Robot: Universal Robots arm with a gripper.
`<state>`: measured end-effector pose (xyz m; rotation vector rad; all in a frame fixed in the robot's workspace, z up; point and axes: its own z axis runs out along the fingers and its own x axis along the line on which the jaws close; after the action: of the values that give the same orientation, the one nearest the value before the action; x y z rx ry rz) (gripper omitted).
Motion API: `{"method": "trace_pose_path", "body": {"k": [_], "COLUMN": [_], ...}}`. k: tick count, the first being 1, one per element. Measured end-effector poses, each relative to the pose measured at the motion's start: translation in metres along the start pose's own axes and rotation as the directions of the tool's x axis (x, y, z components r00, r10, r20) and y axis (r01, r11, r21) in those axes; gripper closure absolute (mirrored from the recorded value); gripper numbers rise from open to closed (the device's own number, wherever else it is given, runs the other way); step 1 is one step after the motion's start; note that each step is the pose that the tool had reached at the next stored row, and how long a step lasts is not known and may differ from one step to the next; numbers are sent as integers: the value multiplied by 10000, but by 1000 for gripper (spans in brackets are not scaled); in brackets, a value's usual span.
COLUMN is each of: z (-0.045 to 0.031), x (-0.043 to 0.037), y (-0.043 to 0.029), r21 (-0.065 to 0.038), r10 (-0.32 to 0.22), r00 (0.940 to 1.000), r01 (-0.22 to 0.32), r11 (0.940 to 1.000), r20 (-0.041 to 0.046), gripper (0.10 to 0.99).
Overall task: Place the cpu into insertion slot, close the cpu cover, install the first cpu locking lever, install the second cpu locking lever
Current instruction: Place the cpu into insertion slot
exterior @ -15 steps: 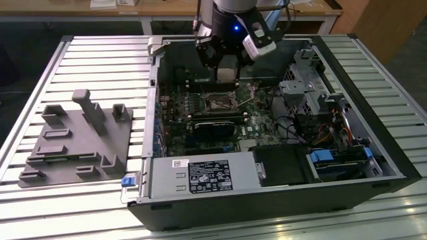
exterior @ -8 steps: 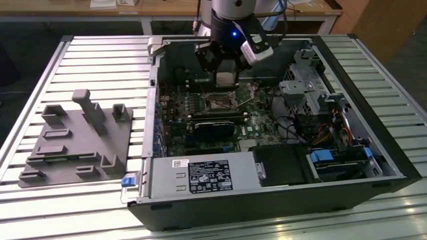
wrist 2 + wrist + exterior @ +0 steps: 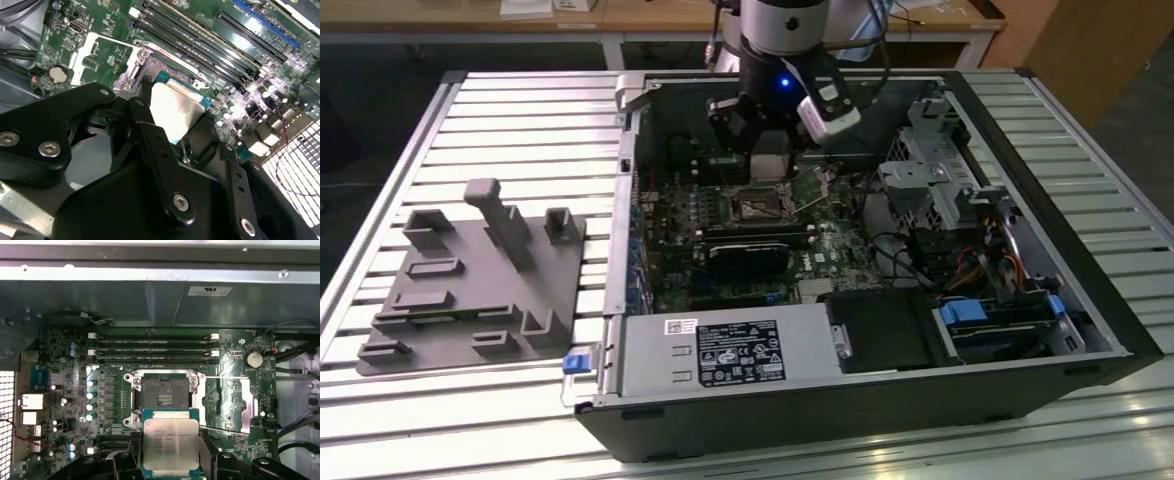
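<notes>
Holding the cpu (image 3: 170, 440) above the green board (image 3: 117, 405), just short of the insertion slot (image 3: 163, 397).
Clenched on two opposite edges of the chip with the pincer (image 3: 171, 454), metal face up and level. Square to the empty slot, just beside it and seemingly not yet over it in the first wrist view. With the cpu cover (image 3: 245, 406) swung open beside the slot.

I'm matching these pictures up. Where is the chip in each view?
Exterior view: hidden behind the gripper, over the socket.
First wrist view: the chip, held by the gripper, with the empty socket just beyond.
Second wrist view: its shiny face past the black gripper links.
Shared landmark: the socket's metal rim.
</notes>
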<state>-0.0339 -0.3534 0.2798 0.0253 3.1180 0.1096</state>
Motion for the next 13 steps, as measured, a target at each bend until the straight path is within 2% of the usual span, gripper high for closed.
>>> {"method": "trace_pose_path", "body": {"k": [13], "z": [212], "x": [6], "y": [-4], "r21": [30], "r10": [375], "r00": [9993], "r01": [-375], "r11": [9993], "r20": [36], "gripper": [545]}}
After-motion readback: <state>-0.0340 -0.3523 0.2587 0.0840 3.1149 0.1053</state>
